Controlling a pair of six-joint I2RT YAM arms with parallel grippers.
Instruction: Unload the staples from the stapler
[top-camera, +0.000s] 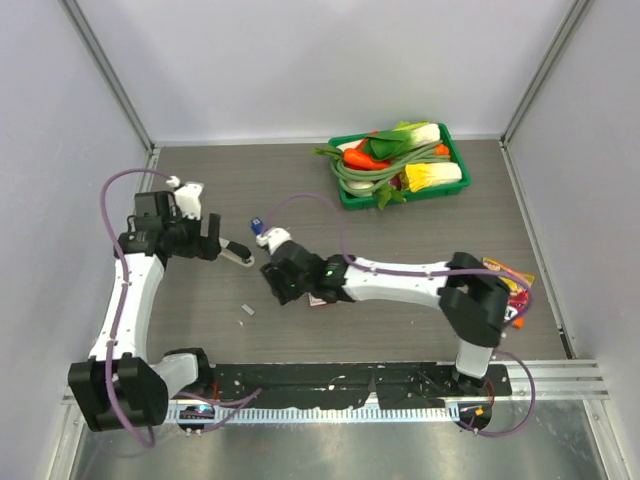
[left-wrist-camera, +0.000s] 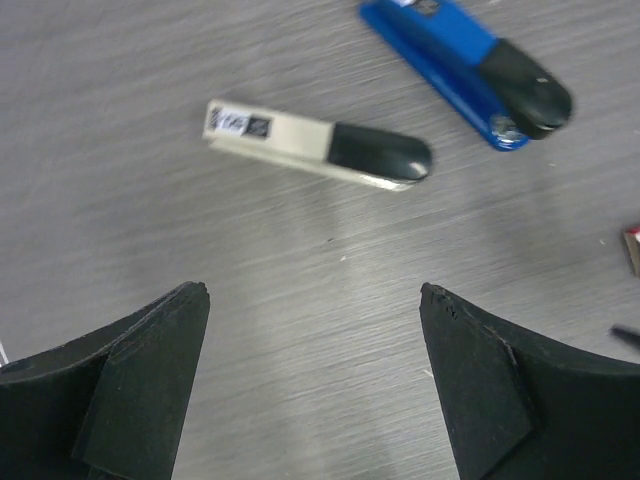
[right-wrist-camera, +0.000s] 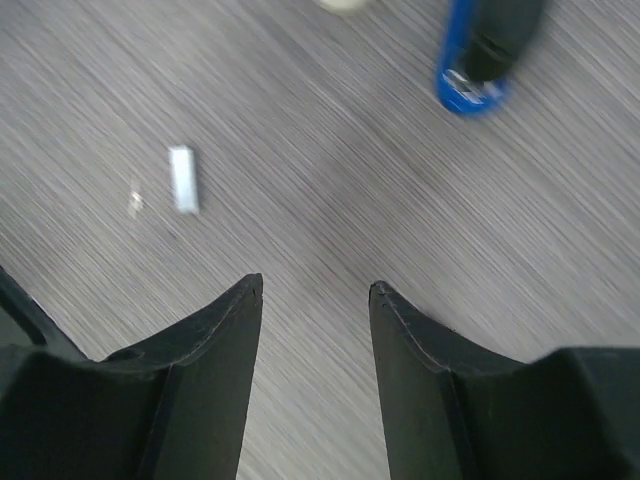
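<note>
A white stapler with a black end (left-wrist-camera: 315, 150) lies shut on the table, and a blue stapler (left-wrist-camera: 470, 70) lies just beyond it. In the top view the white stapler (top-camera: 237, 255) is right beside my left gripper (top-camera: 208, 242), which is open and empty (left-wrist-camera: 315, 290) above bare table. The staples (right-wrist-camera: 183, 178), a short silvery strip, lie loose on the table, in the top view (top-camera: 246, 310) to the near left of my right gripper (top-camera: 278, 283). My right gripper (right-wrist-camera: 315, 285) is open and empty above the table. The blue stapler (right-wrist-camera: 485, 55) shows ahead of it.
A green tray (top-camera: 346, 201) of toy vegetables stands at the back right. A small flat white-and-pink box (top-camera: 318, 299) peeks out from under the right forearm. A colourful packet (top-camera: 516, 281) lies at the right by the right arm's elbow. A metal rail runs along the near edge.
</note>
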